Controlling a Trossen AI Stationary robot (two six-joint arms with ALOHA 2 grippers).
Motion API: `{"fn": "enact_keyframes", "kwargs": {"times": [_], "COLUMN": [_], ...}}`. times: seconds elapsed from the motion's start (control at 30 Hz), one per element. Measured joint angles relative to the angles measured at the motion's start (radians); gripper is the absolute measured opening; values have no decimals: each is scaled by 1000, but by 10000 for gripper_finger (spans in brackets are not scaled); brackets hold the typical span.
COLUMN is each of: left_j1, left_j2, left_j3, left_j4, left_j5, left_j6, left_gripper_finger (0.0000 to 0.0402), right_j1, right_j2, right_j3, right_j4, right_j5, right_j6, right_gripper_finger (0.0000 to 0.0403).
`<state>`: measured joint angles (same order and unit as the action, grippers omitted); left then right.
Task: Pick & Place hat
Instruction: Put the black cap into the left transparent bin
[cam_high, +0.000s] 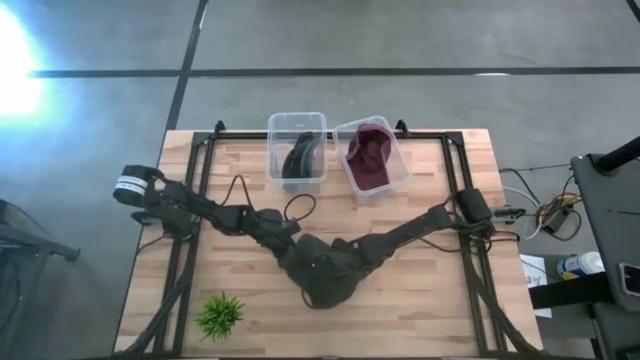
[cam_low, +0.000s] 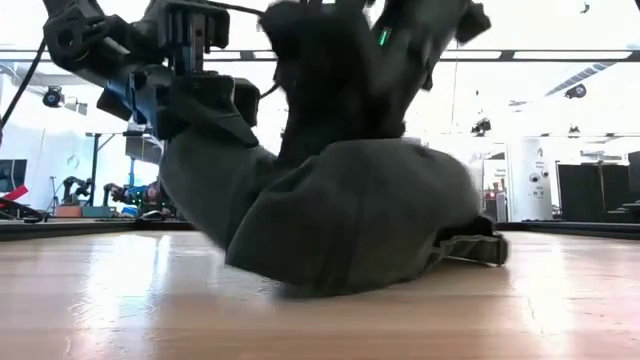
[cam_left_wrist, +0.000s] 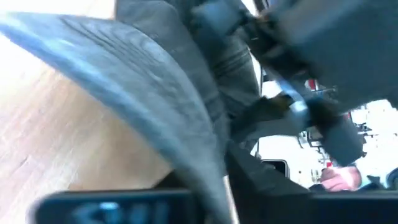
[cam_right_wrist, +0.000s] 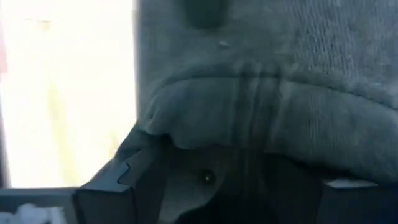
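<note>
A dark olive hat (cam_high: 328, 280) lies on the table's near middle; in the low view the hat (cam_low: 350, 220) rests on the wood by its lower edge, with a strap end (cam_low: 478, 248) sticking out to the right. My left gripper (cam_high: 296, 256) comes from the left and is shut on the hat's raised left side. My right gripper (cam_high: 352, 262) comes from the right and sits on the hat's top, with cloth (cam_right_wrist: 261, 106) bulging between its fingers. My left gripper holds the hat's left side (cam_low: 200, 140), slanting down from the table's left. That side is raised off the table and the cloth drapes down from the fingers. The stiff brim (cam_left_wrist: 143, 112) fills its wrist view and hides the fingertips. My right gripper has the hat's crown (cam_right_wrist: 249, 143) between its two fingers (cam_right_wrist: 134, 180), coming from above and from the table's right. A thick fold of cloth, more than one layer, fills the gap. The hat's lower edge (cam_low: 330, 285) stays on the table.
Two clear bins stand at the far edge: one (cam_high: 296, 178) holds a dark hat, the other (cam_high: 398, 178) a maroon hat. A small green plant (cam_high: 220, 314) sits near the left front corner. Cables and gear lie past the table's right edge.
</note>
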<state>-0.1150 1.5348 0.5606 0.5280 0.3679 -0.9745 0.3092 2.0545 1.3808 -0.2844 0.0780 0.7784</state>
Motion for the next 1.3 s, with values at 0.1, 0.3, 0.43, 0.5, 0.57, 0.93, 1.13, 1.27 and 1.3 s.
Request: {"fn": "enact_keyframes", "kwargs": {"times": [0.1, 0.3, 0.43, 0.5, 0.57, 0.93, 1.13, 1.27, 1.3], "left_j1": [0, -11, -23, -36, -50, -56, 23, 132, 159], "left_j2": [-37, -179, -343, -438, -532, -687, -518, -350, -312], "left_j3": [0, 0, 13, 40, 74, 323, 461, 587, 612], "left_j4": [-49, -202, -206, -202, -210, -557, -886, -1223, -1270], "left_j5": [-21, -124, -170, -231, -339, -1412, -1357, -1226, -1212], "left_j6": [23, 45, 24, 70, 138, 887, 780, 549, 521], "left_gripper_finger": [12, 6, 5, 5, 5, 5, 5, 5, 5], "right_j1": [11, 34, 52, 63, 77, 79, 60, 56, 56], "right_j2": [-78, -318, -487, -555, -608, -641, -586, -564, -563], "right_j3": [1, 1, 2, 3, 3, 0, -5, -5, -5], "right_j4": [-59, -259, -340, -367, -379, -434, -445, -446, -447], "right_j5": [1, 76, 280, 413, 547, 738, 722, 695, 695], "right_j6": [-29, -53, 1, 34, 51, 63, 122, 174, 185], "right_gripper_finger": [231, 231, 231, 231, 231, 231, 231, 231, 231]}}
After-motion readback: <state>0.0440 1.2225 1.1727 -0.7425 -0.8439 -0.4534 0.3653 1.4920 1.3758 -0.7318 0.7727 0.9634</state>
